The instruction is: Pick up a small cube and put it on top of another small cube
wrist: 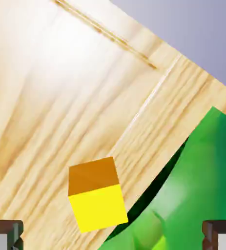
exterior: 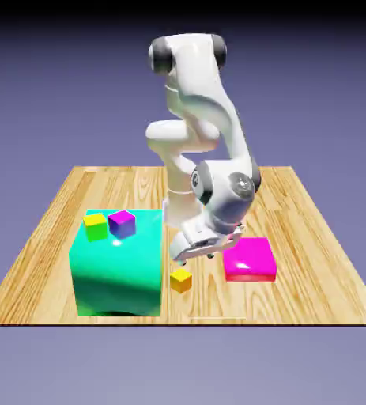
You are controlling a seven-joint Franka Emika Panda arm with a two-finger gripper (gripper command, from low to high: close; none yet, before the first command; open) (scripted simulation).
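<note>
Grey-tipped claw (wrist: 113, 235) gapes wide, gripping nothing, near the small yellow cube (wrist: 99, 207)

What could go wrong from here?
- The yellow-orange cube sits close beside the big teal block; the open pincer could clip that block on the way down.
- In the hand view the cube lies off-centre between the fingertips and turned relative to them, so closing there might catch an edge and skew it.
- If the purple cube is the target, the lime-sided cube right next to it may get nudged during placement.
</note>
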